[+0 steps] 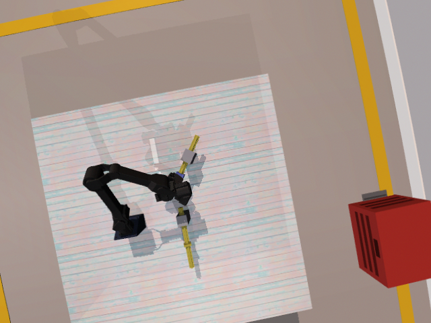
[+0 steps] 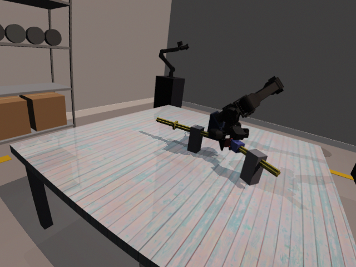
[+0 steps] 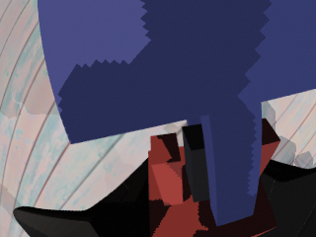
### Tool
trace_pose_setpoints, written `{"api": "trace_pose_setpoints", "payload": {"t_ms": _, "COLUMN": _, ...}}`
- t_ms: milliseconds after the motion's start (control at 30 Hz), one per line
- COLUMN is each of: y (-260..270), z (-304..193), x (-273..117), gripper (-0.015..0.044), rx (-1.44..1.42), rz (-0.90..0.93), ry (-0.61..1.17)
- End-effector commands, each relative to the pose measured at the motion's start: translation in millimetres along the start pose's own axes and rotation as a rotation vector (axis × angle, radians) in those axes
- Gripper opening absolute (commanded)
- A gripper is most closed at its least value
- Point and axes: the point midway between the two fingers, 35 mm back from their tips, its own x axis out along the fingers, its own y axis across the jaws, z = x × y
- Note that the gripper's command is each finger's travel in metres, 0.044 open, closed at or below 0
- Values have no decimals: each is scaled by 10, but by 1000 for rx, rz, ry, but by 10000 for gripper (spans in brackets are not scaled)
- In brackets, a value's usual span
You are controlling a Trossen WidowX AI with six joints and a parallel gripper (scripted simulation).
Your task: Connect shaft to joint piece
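Observation:
The first yellow shaft (image 1: 194, 141) (image 2: 270, 167) (image 3: 99, 109) runs through its grey block (image 1: 188, 155) (image 2: 250, 169) and carries a blue hinge fork (image 1: 180, 174) (image 2: 237, 145) on its end. The red joint piece (image 2: 227, 142) (image 3: 168, 183) is hinged to it. My gripper (image 3: 189, 157) is shut on the joint piece, one black finger on each side. The arm hides the joint piece in the top view, and its opening's exact direction cannot be told. The second yellow shaft (image 1: 189, 257) (image 2: 164, 121) with its collar (image 1: 187, 244) (image 2: 174, 124) passes through the second grey block (image 1: 182, 220) (image 2: 195, 141). Its inner end is close to the gripper.
Both blocks stand on the striped table (image 1: 243, 271) (image 2: 172, 201), one on either side of the gripper. The dark arm base (image 1: 137, 225) is left of the second block in the top view. A red cabinet (image 1: 400, 243) is beyond the table's right edge.

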Motion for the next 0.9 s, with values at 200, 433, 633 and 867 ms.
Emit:
{"api": "trace_pose_setpoints", "payload": {"t_ms": 200, "y": -49, "z": -11, "x": -31, "gripper": 0, "rx": -155, "rz": -5, "ry": 93}}
{"api": "trace_pose_setpoints", "payload": {"t_ms": 433, "y": -84, "z": -12, "x": -53, "gripper": 0, "rx": -262, "rz": -16, "ry": 154}}
{"api": "trace_pose_setpoints", "payload": {"t_ms": 633, "y": -113, "z": -9, "x": -71, "gripper": 0, "rx": -352, "rz": -30, "ry": 205}}
{"api": "trace_pose_setpoints", "payload": {"t_ms": 867, "y": -119, "z": -12, "x": -74, "gripper": 0, "rx": -372, "rz": -32, "ry": 213}}
